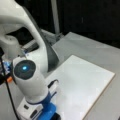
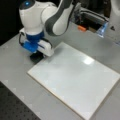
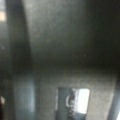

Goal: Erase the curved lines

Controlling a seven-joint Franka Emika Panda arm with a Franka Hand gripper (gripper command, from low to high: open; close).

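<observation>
In both front views, your gripper (image 2: pixel 37 53) sits low over a black eraser block (image 2: pixel 35 57) beside the whiteboard (image 2: pixel 75 80); jaw state cannot be told. No curve lines are visible. The wrist view shows dark blur and a bright patch. Keep the eraser flat.

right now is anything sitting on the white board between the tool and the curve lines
Nothing visible lies on the white board. The tool sits at the board's corner at a front view's left, over a dark block. No curve lines can be made out.
</observation>
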